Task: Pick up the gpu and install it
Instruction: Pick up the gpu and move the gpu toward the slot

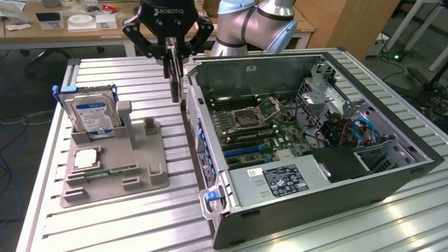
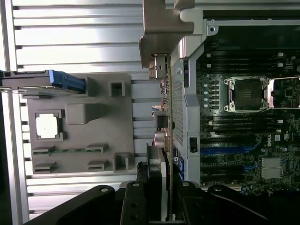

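Observation:
The gpu (image 1: 173, 73) hangs edge-on and upright from my gripper (image 1: 171, 50), which is shut on its top edge. It is held in the air over the slatted table, between the grey holder and the side wall of the open computer case (image 1: 210, 73). In the wrist view the gpu (image 2: 165, 122) runs as a thin line from my gripper (image 2: 161, 199) out to its pale metal bracket (image 2: 161, 28), just beside the case wall (image 2: 187, 93). The motherboard (image 1: 255, 126) with its slots lies exposed inside the case.
A grey holder (image 1: 115, 168) at the exterior view's left carries an upright hard drive (image 1: 93, 113), a square processor (image 1: 85, 159) and a slim memory stick (image 1: 112, 171). The case's power supply (image 1: 280, 181) sits at its near end. A cluttered desk (image 1: 70, 26) stands behind the table.

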